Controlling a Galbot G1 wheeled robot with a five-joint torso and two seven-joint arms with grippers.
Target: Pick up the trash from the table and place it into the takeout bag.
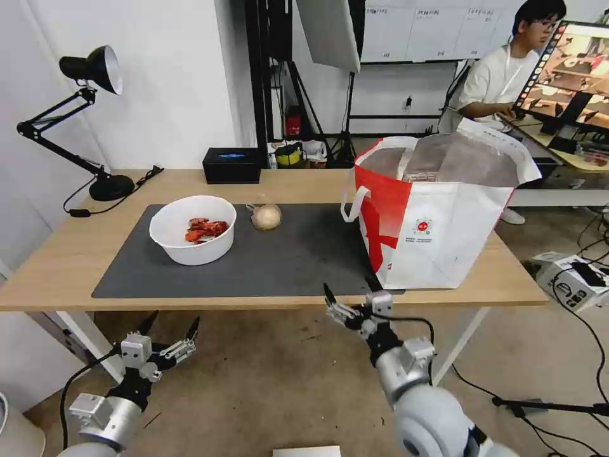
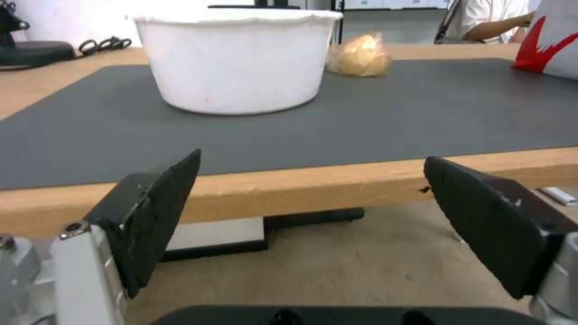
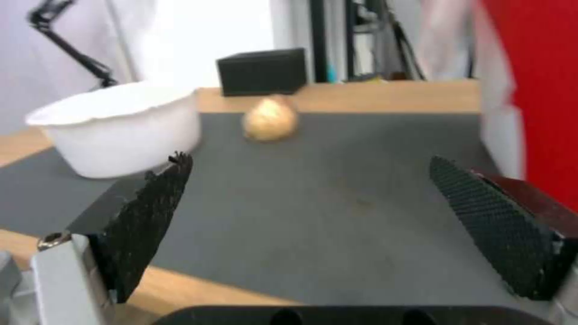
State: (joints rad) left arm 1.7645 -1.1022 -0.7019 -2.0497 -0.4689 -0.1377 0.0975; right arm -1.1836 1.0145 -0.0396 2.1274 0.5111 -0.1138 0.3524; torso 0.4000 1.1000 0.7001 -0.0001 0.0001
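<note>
Head view: bowl (image 1: 193,230) and lump (image 1: 266,217) on the table's (image 1: 57,260) mat, bag (image 1: 438,216) at right, both grippers spread below the edge; left wrist: left gripper (image 2: 313,212) empty, bag cropped; right wrist: right gripper (image 3: 307,212) empty, bowl blurred.

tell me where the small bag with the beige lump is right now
In the head view the small clear bag with the beige lump lies on the dark grey mat, just right of the white bowl and left of the takeout bag.

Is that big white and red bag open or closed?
Open. The bag stands upright on the table, its top spread wide and the silver lining showing inside.
</note>
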